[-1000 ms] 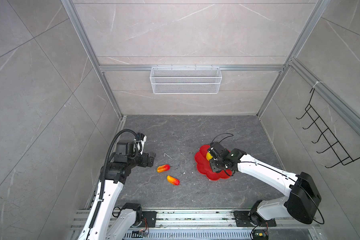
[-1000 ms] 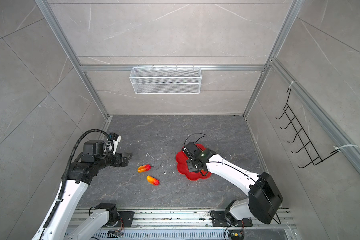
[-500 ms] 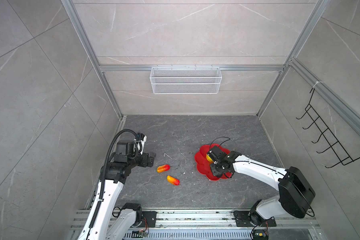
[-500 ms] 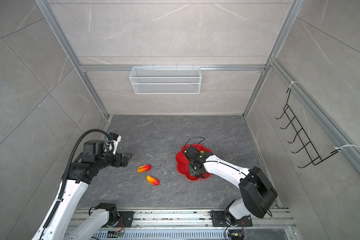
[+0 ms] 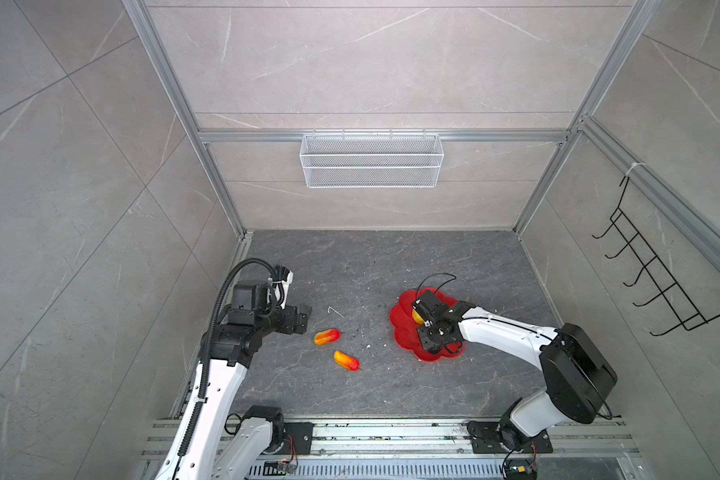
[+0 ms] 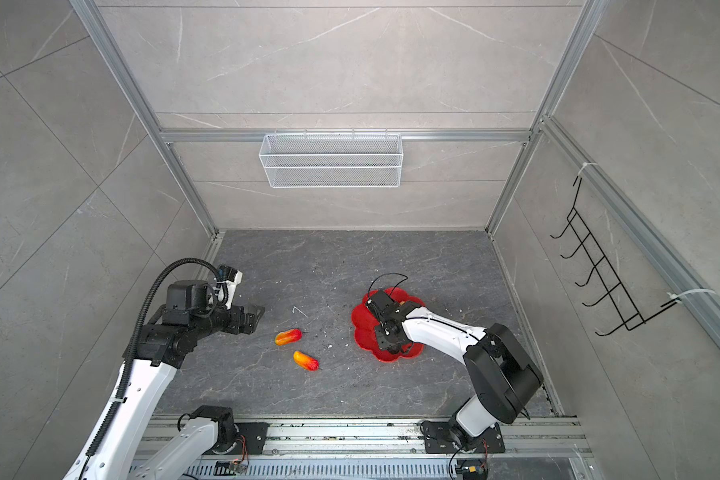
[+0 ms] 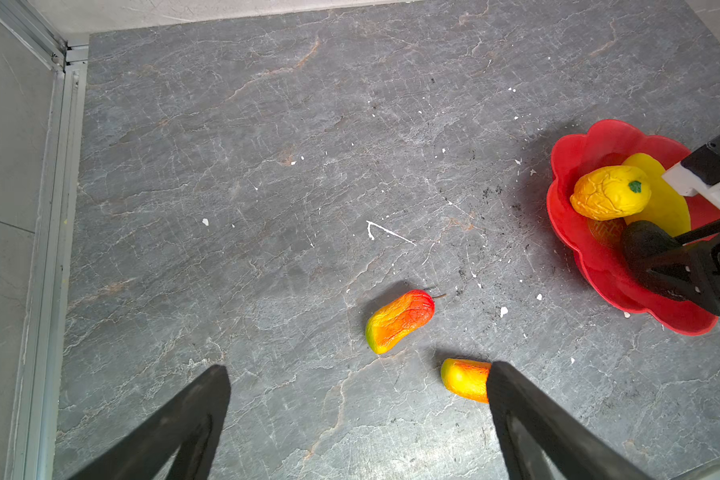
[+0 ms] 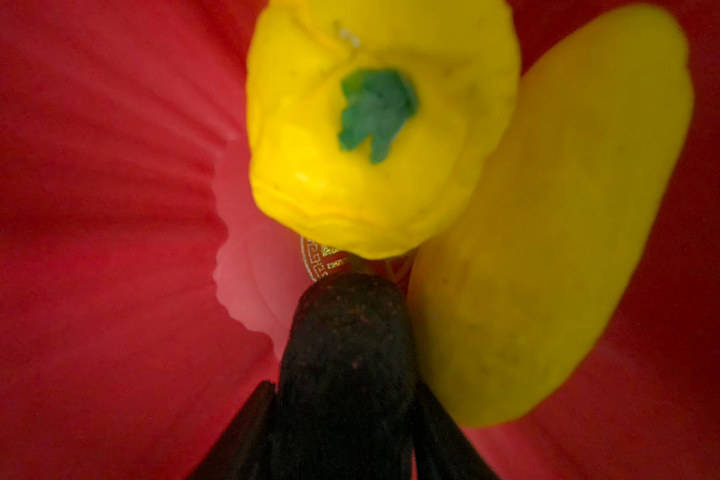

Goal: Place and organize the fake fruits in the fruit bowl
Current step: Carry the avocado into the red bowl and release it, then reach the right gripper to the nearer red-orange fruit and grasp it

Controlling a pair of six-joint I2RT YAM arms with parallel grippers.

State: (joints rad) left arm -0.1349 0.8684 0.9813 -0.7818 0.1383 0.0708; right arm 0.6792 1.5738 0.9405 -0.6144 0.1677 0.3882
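Dark, speckled oval fruit (image 8: 346,332) lodged between the fingers of the right tool (image 8: 346,395), low in the glossy red fruit bowl (image 8: 100,208), touching the long yellow fruit (image 8: 558,249) and just below the round yellow fruit (image 8: 371,187); clamped or slack, impossible to tell. Left tool (image 7: 358,386) spread wide over the tabletop (image 7: 267,166), near two orange-red fruits (image 7: 400,320).

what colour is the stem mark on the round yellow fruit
Green stem mark; the right wrist view shows it best.

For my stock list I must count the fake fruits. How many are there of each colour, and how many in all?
Yellow fruits: 2
Orange-red fruits: 2
Dark fruit: 1
Total: 5
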